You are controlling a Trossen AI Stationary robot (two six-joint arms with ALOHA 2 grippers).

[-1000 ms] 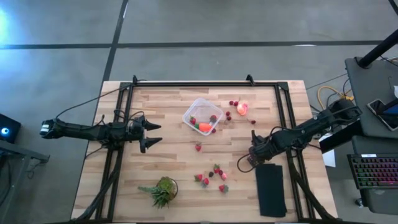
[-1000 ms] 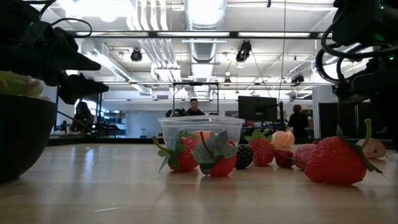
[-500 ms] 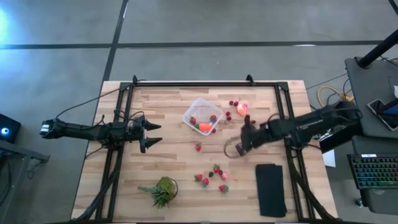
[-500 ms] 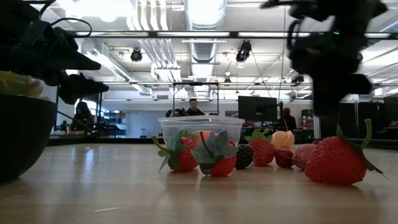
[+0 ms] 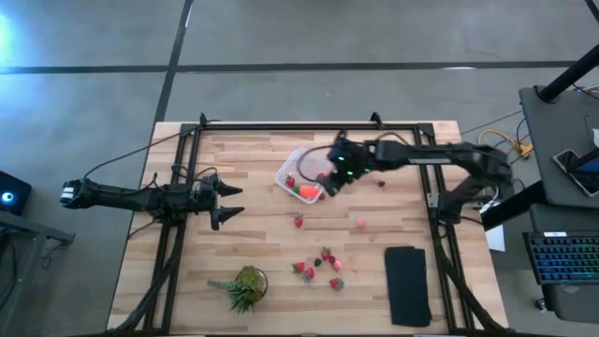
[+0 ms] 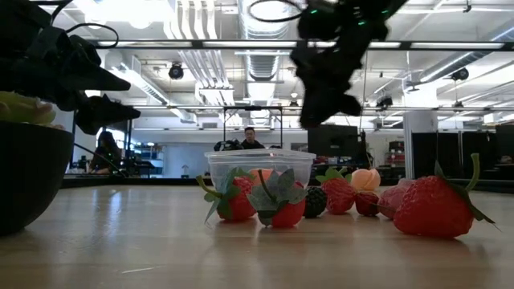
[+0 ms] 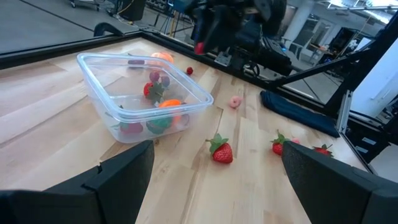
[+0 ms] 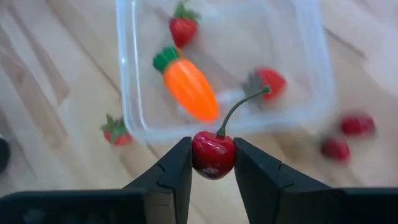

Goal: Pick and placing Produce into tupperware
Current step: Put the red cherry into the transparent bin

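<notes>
The clear tupperware [image 5: 301, 172] stands mid-table, holding an orange carrot piece [image 8: 186, 86] and two strawberries [image 8: 182, 28]. My right gripper [image 8: 211, 149] hangs over the tub's right rim [image 5: 330, 176], shut on a red cherry [image 8: 212, 160] with a green stem [image 8: 239, 109]. More strawberries lie on the wood: one [image 5: 299, 222] near the tub, a cluster [image 5: 318, 265] nearer the front. My left gripper [image 5: 229, 199] waits open at the table's left, pointing at the tub [image 7: 143, 93]. The round pink-orange fruit is hidden behind the right arm. My right gripper pinches the cherry's round body by its two sides [image 8: 198, 155] between its two fingers. The fingers slant down from above. The cherry is lifted clear, above the tub's rim, with its stem sticking out past the fingertips toward the tub.
A spiky green plant [image 5: 245, 285] sits at the front left and a flat black pad [image 5: 407, 285] at the front right. A small pink piece [image 5: 361, 223] and a red piece [image 5: 381, 183] lie right of the tub. Black rails run along the table's sides.
My right gripper has risen from beside the black pad and swept toward the table's far edge and left, rolling as it went. It now hangs over the tupperware's right rim, still shut on the cherry.
</notes>
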